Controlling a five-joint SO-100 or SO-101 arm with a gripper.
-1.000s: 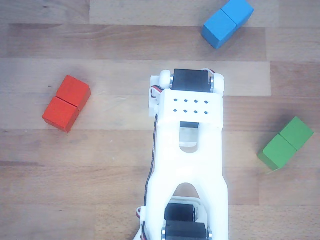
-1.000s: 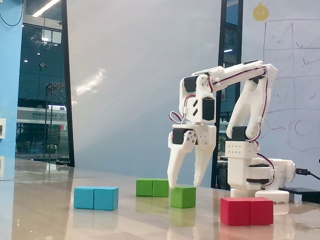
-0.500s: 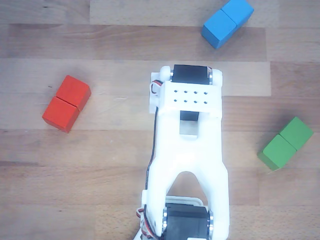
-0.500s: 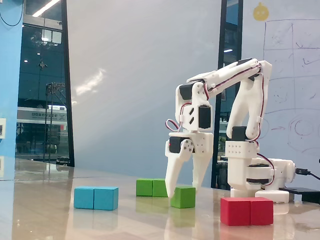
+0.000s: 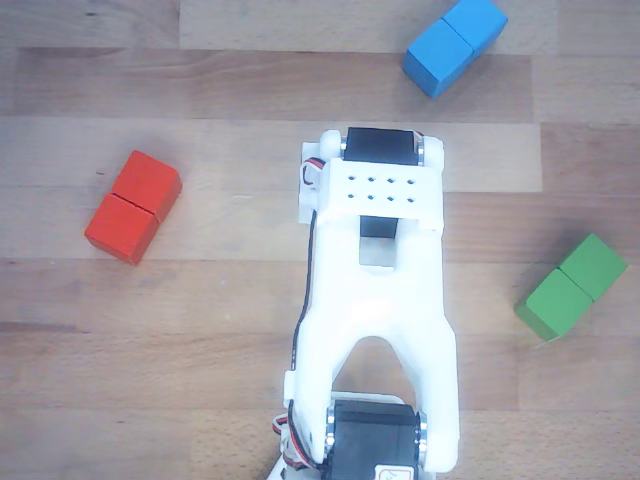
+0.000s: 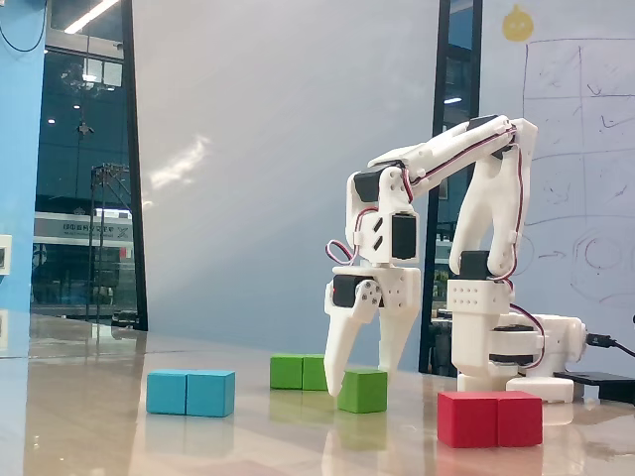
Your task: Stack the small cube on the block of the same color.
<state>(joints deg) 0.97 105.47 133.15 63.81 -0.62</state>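
In the fixed view the small green cube [image 6: 363,391] rests on the table. My white gripper [image 6: 361,379] points down over it with its jaws apart. One fingertip reaches the table at the cube's left side, and the other finger [image 6: 399,337] stands above its right side. I cannot tell whether they touch the cube. The green two-cube block [image 6: 300,372] lies just behind and to the left; in the other view it [image 5: 572,287] lies at the right. In the other view the arm [image 5: 378,290] hides the cube and the gripper.
A blue two-cube block [image 6: 191,393] [image 5: 455,45] and a red two-cube block [image 6: 490,418] [image 5: 133,207] lie on the wooden table. The arm's base [image 6: 501,342] stands behind the red block in the fixed view.
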